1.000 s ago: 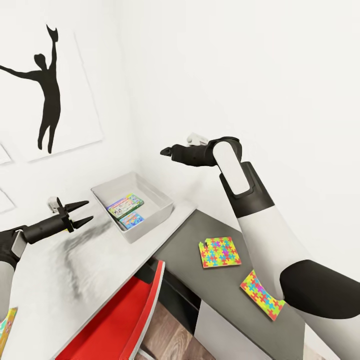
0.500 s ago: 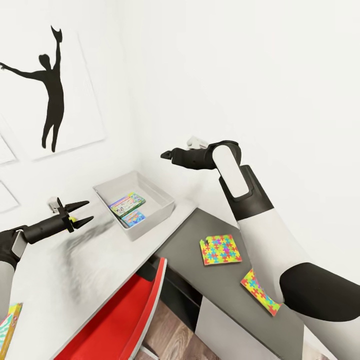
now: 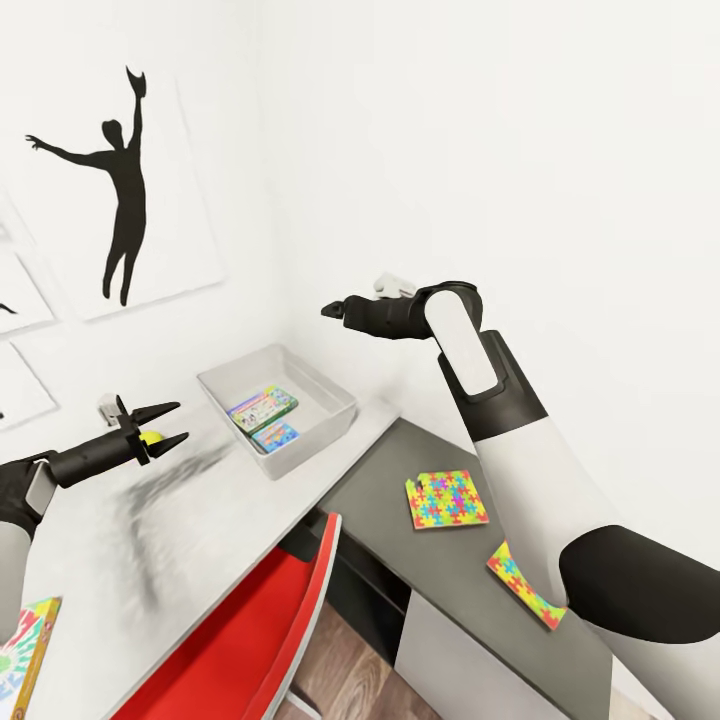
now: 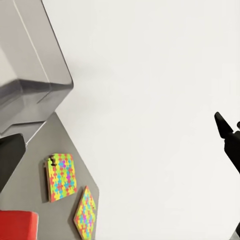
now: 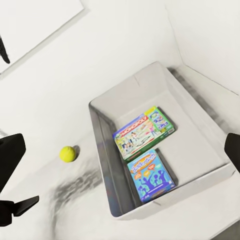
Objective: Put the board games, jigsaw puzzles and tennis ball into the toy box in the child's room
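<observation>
The light grey toy box [image 3: 335, 393] stands on the pale table [image 3: 200, 520] in the wall corner. Two board games lie flat in it, one green-edged [image 3: 263, 408], one blue [image 3: 275, 437]. A third board game [image 3: 25, 650] lies at the table's near left edge. The tennis ball [image 5: 67, 153] rests on the table left of the box, and in the head view the ball [image 3: 150, 438] shows just behind my open left gripper [image 3: 180, 422], apart from it. My right gripper [image 3: 328, 310] hangs open short of the box, empty. Two jigsaw puzzles [image 3: 447, 499] [image 3: 520, 585] lie on the dark cabinet top, the nearer partly behind my right arm.
A red chair [image 3: 250, 640] is pushed under the table's front edge. White walls close the corner behind the box, with a black silhouette picture [image 3: 120, 190] on the left wall. The dark cabinet top [image 3: 380, 490] sits lower than the table.
The whole view has swung a little, so box and pictures sit further right. The ball now shows behind my left gripper and more of the near-left board game is in view. Both arms hold still.
</observation>
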{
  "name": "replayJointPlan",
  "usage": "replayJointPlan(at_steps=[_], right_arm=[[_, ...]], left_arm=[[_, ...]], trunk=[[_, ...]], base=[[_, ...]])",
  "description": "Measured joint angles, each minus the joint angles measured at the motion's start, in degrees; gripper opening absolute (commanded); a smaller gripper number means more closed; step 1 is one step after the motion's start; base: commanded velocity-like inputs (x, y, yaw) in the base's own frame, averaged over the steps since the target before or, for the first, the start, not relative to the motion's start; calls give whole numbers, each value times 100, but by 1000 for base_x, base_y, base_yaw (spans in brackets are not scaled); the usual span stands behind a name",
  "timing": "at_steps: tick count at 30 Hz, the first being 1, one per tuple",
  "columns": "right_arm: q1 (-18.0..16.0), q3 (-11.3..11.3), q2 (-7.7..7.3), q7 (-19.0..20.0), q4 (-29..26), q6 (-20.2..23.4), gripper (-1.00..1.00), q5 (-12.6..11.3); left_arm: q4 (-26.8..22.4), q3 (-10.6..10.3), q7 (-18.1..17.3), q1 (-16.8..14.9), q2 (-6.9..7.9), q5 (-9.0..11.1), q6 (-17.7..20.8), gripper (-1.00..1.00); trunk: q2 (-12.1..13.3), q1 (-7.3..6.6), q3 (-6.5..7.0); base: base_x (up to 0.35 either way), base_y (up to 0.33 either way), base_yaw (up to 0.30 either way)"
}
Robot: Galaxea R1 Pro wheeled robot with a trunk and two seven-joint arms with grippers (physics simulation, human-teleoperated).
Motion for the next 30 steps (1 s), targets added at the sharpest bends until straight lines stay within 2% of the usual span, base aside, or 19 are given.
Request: replayJointPlan(at_steps=[11,19,30], right_arm=[[4,-7,0,-11,0,5,100,11],[7,-1,0,-22,-14,8,100,32],[9,6,0,-19,-20,8,100,29]], left_arm=[[4,-18,8,0,-9,0,-16,100],[3,-248,11,0,12,0,-16,100],[5,-294,22,5,15,-2,-22,100]], trunk=[[0,0,103],[0,0,178],[0,0,282]], base=[[0,0,1],[0,0,0],[0,0,5]])
